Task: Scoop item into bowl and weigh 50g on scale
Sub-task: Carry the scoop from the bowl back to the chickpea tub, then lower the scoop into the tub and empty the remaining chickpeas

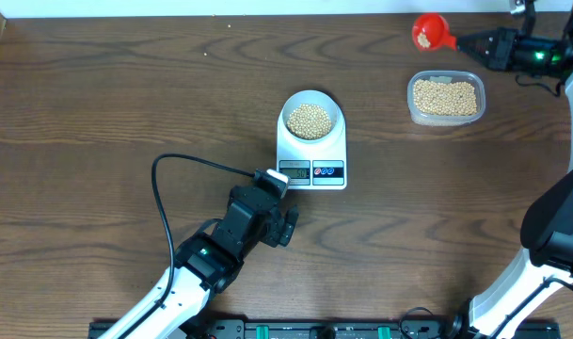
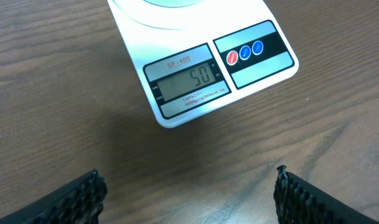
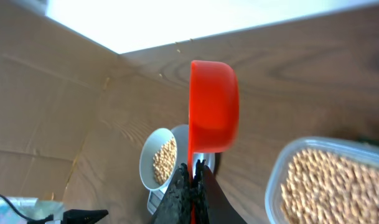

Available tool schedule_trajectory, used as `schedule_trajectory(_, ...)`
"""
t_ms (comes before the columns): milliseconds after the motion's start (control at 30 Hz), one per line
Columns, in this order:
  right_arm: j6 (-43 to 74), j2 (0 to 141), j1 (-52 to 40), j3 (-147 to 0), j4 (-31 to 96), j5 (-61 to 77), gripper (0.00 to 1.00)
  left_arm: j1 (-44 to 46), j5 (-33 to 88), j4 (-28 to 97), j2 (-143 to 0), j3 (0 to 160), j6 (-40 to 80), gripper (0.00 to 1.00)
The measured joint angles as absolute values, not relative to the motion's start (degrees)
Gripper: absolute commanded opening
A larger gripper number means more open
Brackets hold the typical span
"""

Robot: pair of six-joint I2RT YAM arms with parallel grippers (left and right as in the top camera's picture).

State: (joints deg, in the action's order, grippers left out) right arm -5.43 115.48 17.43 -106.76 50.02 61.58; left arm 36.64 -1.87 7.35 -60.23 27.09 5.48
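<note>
- The bowl (image 1: pixel 335 105), filled with beans (image 1: pixel 310 121), sat on the scale (image 1: pixel 311 160) near the middle of the table (image 1: pixel 98 94); the display (image 2: pixel 186 81) appeared to read 50
- The left gripper (image 2: pixel 188 188) hung wide open and empty just off the scale's near edge, touching nothing
- The right gripper (image 3: pixel 192 180) was clamped tight on the red scoop (image 3: pixel 213 106) handle by the far right corner, beside the tub (image 1: pixel 444 120)
- To my eye the weight looked met: best add nothing more, keep both arms off the scale, and set the scoop down level
</note>
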Motion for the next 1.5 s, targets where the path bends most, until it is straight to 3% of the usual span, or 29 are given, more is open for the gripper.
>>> schedule_trajectory(800,-7.22,115.48,16.14,-106.76,61.54,32.56,0.01,36.64,-1.87,7.38,-60.23,27.09,5.48,0.88)
schedule_trajectory(1500,-10.92,113.89,-2.52,-106.76,61.06,-9.54,0.01,36.64,-1.87,7.4,-60.23,27.09,5.48,0.88)
